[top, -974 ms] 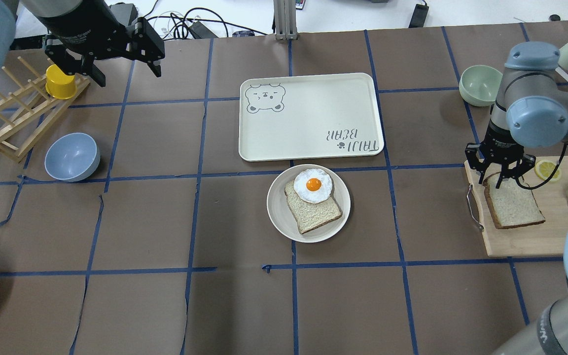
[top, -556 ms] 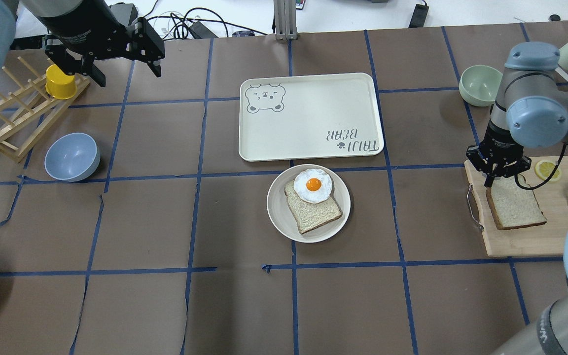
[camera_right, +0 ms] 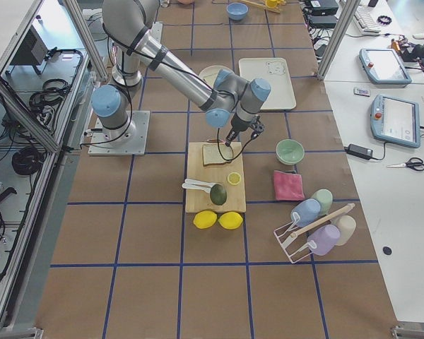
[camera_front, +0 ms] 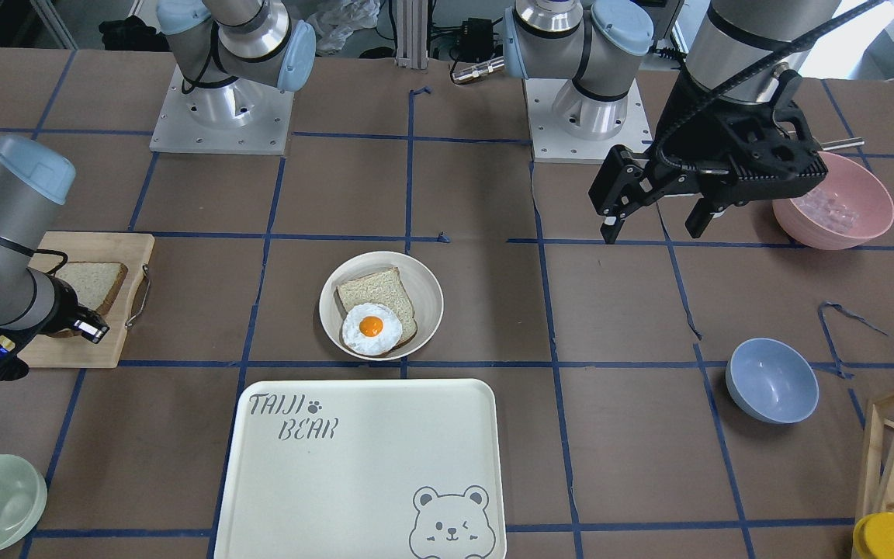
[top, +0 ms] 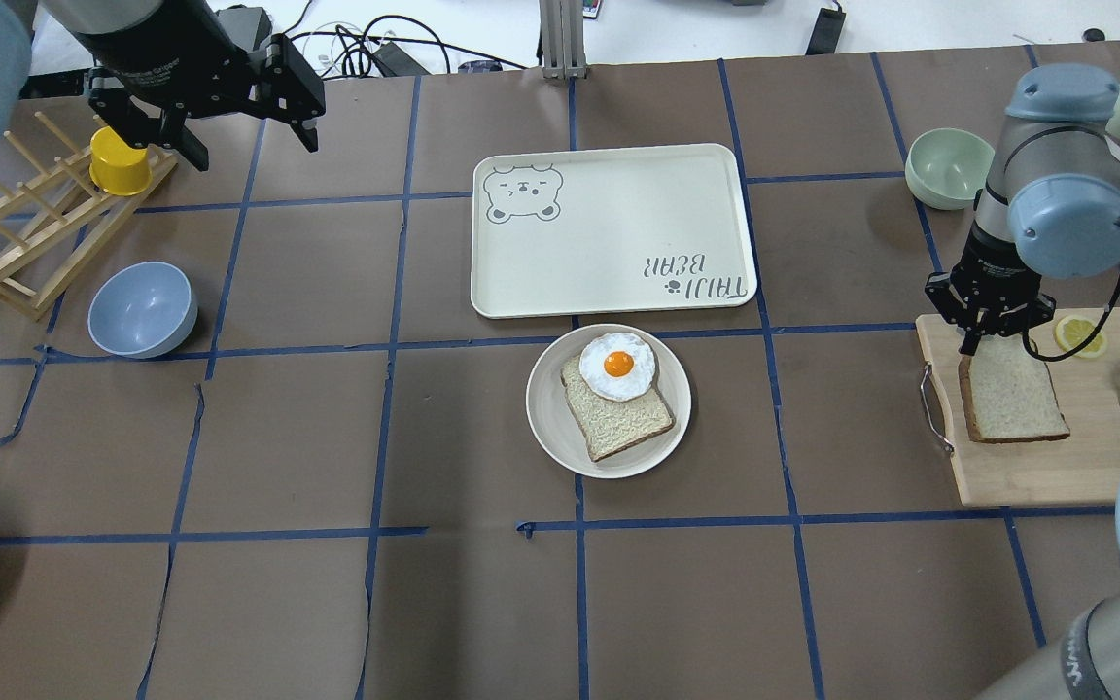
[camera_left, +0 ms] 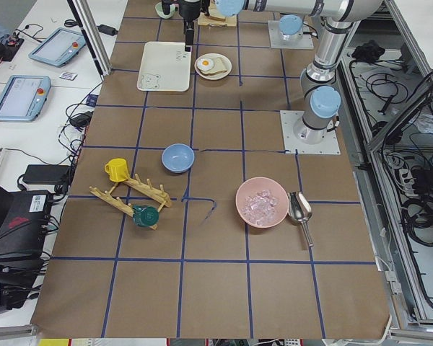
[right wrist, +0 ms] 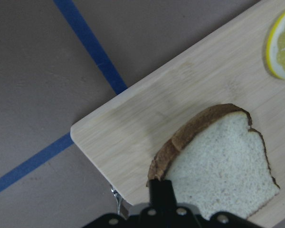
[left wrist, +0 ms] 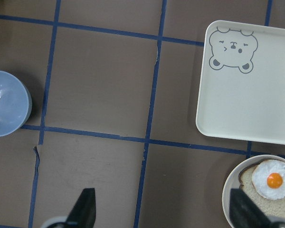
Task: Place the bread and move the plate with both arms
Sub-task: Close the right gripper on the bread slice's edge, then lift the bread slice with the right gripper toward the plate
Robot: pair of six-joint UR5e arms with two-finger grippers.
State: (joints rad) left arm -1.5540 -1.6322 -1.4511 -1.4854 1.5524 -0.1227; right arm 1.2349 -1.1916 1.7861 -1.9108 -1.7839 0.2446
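The bread (top: 1012, 399) lies on a wooden cutting board (top: 1036, 472) at the table's right. My right gripper (top: 993, 338) is shut on its far crust edge, which looks slightly raised. In the right wrist view both fingers are shut together on the bread's crust. The round cream plate (top: 545, 418) sits at mid-table and holds a smaller slice topped with a fried egg (top: 618, 367). My left gripper (top: 251, 151) is open and empty, high over the far left. The plate also shows in the left wrist view (left wrist: 230, 183).
A cream bear tray (top: 618, 228) lies just beyond the plate. A blue bowl (top: 142, 309), a wooden rack (top: 25, 233) and a yellow cup (top: 120, 160) are at the left. A green bowl (top: 949, 165) and a lemon slice (top: 1077, 333) are near the right arm.
My right gripper went from open over the bread's far edge to shut on it, then moved slightly away. The bread turned a little with it. The left arm has not moved.
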